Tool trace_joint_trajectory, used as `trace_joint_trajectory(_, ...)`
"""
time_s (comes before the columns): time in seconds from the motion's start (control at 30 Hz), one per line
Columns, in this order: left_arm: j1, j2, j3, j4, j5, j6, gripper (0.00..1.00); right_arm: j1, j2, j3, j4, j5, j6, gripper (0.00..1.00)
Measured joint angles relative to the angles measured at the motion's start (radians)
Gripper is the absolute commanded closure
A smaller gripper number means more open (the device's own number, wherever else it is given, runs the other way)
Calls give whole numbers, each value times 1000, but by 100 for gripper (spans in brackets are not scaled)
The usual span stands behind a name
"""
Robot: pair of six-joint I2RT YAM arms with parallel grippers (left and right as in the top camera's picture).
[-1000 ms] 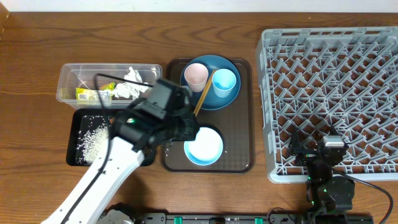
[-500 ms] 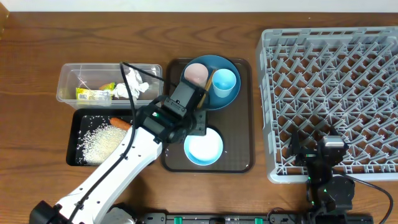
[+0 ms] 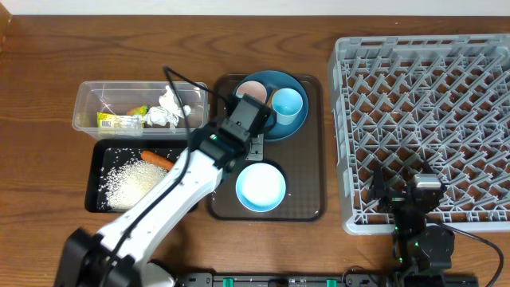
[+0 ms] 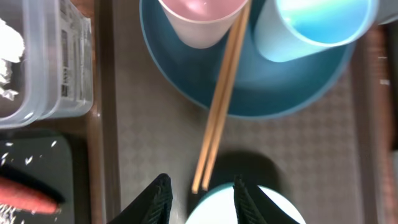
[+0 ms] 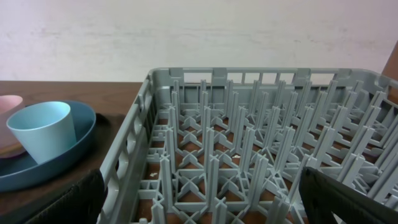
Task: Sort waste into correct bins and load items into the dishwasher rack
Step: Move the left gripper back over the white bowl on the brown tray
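Note:
My left gripper (image 3: 253,150) hangs over the brown tray, open and empty (image 4: 200,190). The near ends of the two wooden chopsticks (image 4: 221,106) lie just ahead of its gap. They lean on the dark blue plate (image 4: 261,87) between the pink cup (image 4: 202,22) and the light blue cup (image 4: 311,28). The bowl (image 3: 260,186) sits below the fingers. The clear container (image 3: 139,108) holds the tissue (image 3: 167,108) and wrapper (image 3: 119,121). Rice (image 3: 127,179) and the carrot (image 3: 157,159) lie in the black tray (image 3: 96,195). My right gripper (image 5: 199,186) is wide open over the grey rack (image 3: 422,127).
The dark brown serving tray (image 3: 307,203) carries the plate, cups and bowl between the bins and the rack. The rack's near left corner (image 5: 130,162) stands close in front of my right gripper. Bare wooden table (image 3: 40,159) runs along the left and far sides.
My left arm swung from over the black tray to the right and further back, over the brown tray toward the chopsticks. The carrot now lies uncovered in the black tray. The right arm stayed still.

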Motion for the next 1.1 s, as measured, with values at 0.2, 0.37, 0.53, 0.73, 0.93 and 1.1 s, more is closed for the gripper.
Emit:
trace_joint_trajectory(0.2,0,116,0,20,-48,0,75,0,0,0,0,0,0,1)
trace_joint_trajectory(0.37,0,131,0,24,-78,0,78,0,0,0,0,0,0,1)
trace_joint_trajectory(0.53,0,131,0,36,-88,-1,81,0,0,0,0,0,0,1)
trace_joint_trajectory(0.73,0,131,-20,71,-107,-1,81,0,0,0,0,0,0,1)
trace_joint_trajectory(0.93,0,131,-57,87,-121,-1,81,0,0,0,0,0,0,1)
trace_joint_trajectory(1.1,0,131,-57,89,-94,-1,81,0,0,0,0,0,0,1)
